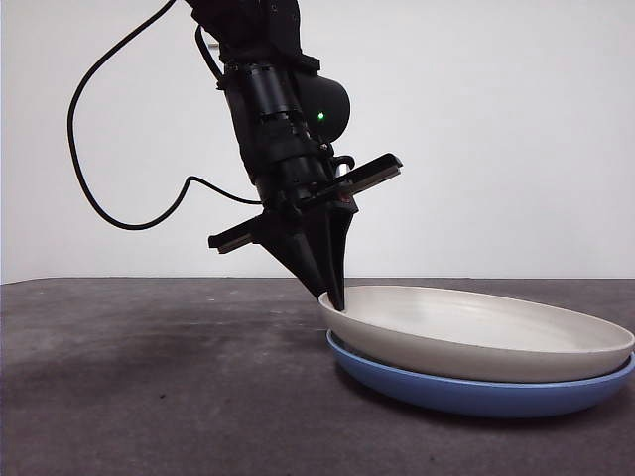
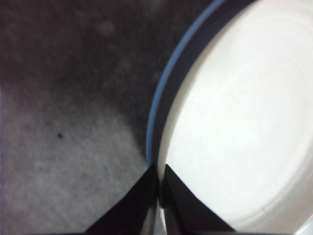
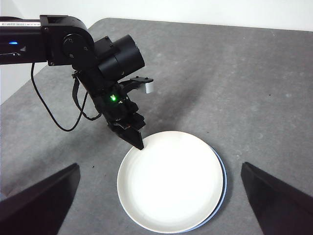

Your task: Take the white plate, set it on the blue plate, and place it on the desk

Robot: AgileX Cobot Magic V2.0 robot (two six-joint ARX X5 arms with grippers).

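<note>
The white plate (image 1: 476, 332) (image 3: 171, 181) lies stacked on the blue plate (image 1: 476, 395) (image 3: 224, 181), which rests on the desk (image 1: 149, 377). Only a thin blue edge shows under the white one. My left gripper (image 1: 335, 297) (image 3: 139, 145) reaches down at a slant to the white plate's left rim. In the left wrist view its jaws (image 2: 159, 171) are pinched shut on that rim, with the white plate (image 2: 244, 122) and the blue plate's edge (image 2: 168, 83) beyond. My right gripper (image 3: 160, 166) hangs high above the plates, open and holding nothing.
A black cable (image 1: 89, 188) loops from the left arm over the left part of the desk. The dark grey desk (image 3: 244, 73) stretches wide around the plates, and its edge runs at the far left in the right wrist view.
</note>
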